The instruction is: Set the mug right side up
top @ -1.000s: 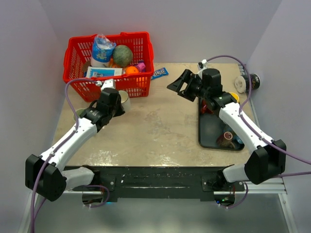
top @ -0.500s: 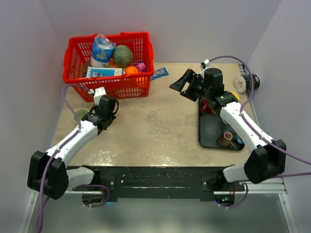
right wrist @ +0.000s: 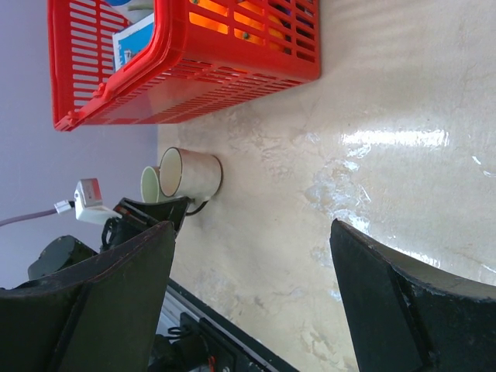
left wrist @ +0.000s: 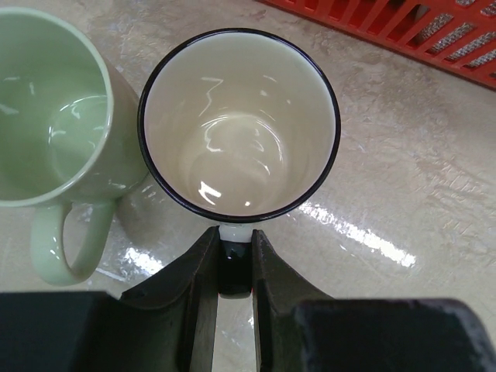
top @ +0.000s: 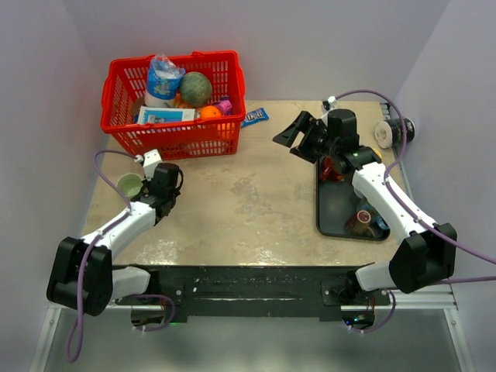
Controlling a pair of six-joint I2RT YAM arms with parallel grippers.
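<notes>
The cream mug (left wrist: pixel 239 124) with a black rim stands upright, mouth up, on the beige table. It touches a pale green mug (left wrist: pixel 48 116) on its left. My left gripper (left wrist: pixel 232 242) is shut on the cream mug's handle, one finger on each side. In the top view the left gripper (top: pixel 160 183) covers the cream mug, and only the green mug (top: pixel 129 184) shows beside it. The right wrist view shows both the cream mug (right wrist: pixel 191 173) and the green mug (right wrist: pixel 149 184) from afar. My right gripper (top: pixel 299 135) is open and empty, high over the table's far middle.
A red basket (top: pixel 220 138) full of groceries stands at the back left, just beyond the mugs. A blue packet (top: pixel 254 118) lies beside it. A black tray (top: pixel 335 211) with small items sits at the right. A tape roll (top: pixel 384 133) is at the back right.
My left arm has pulled back from the basket toward the near left, carrying the cream mug. The mug now stands beside the green mug. The right gripper has barely shifted.
</notes>
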